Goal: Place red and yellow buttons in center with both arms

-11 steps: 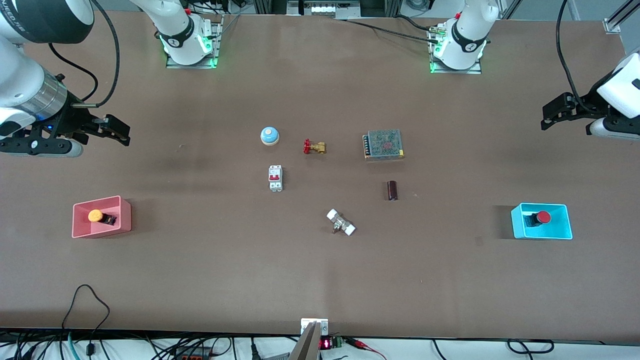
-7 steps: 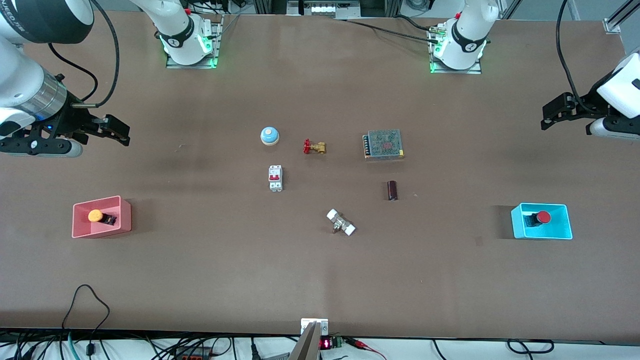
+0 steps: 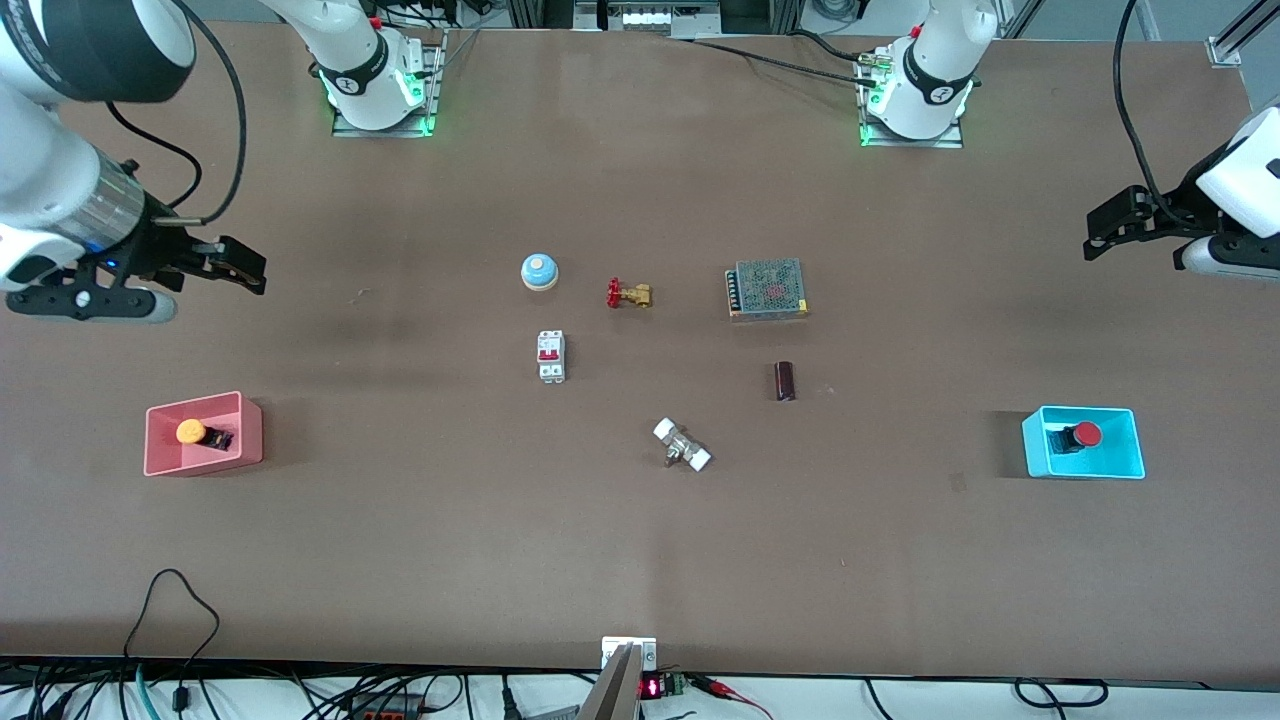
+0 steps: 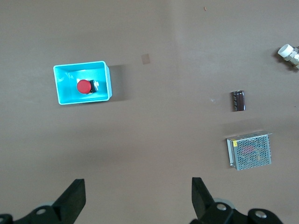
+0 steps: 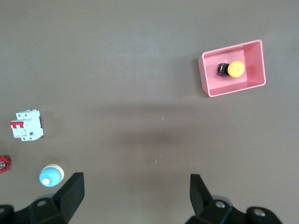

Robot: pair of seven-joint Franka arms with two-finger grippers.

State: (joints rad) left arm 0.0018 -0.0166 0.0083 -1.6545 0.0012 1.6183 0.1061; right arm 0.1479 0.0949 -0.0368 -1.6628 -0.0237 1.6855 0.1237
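Note:
The yellow button (image 3: 191, 431) lies on its side in a pink tray (image 3: 248, 430) at the right arm's end of the table; it also shows in the right wrist view (image 5: 236, 69). The red button (image 3: 1086, 434) lies in a cyan tray (image 3: 1128, 447) at the left arm's end; it also shows in the left wrist view (image 4: 84, 87). My right gripper (image 3: 240, 266) is open and empty, up in the air over bare table. My left gripper (image 3: 1105, 230) is open and empty, high over bare table. The brown tabletop centre (image 3: 640, 520) lies between the trays.
Mid-table stand a pale-blue bell (image 3: 539, 271), a brass valve with a red handle (image 3: 628, 294), a white circuit breaker (image 3: 551, 355), a mesh power supply (image 3: 767, 289), a dark capacitor (image 3: 785, 380) and a white-ended fitting (image 3: 682, 445).
My right gripper has shifted slightly downward. My left gripper has barely moved. Both buttons lie still in their trays.

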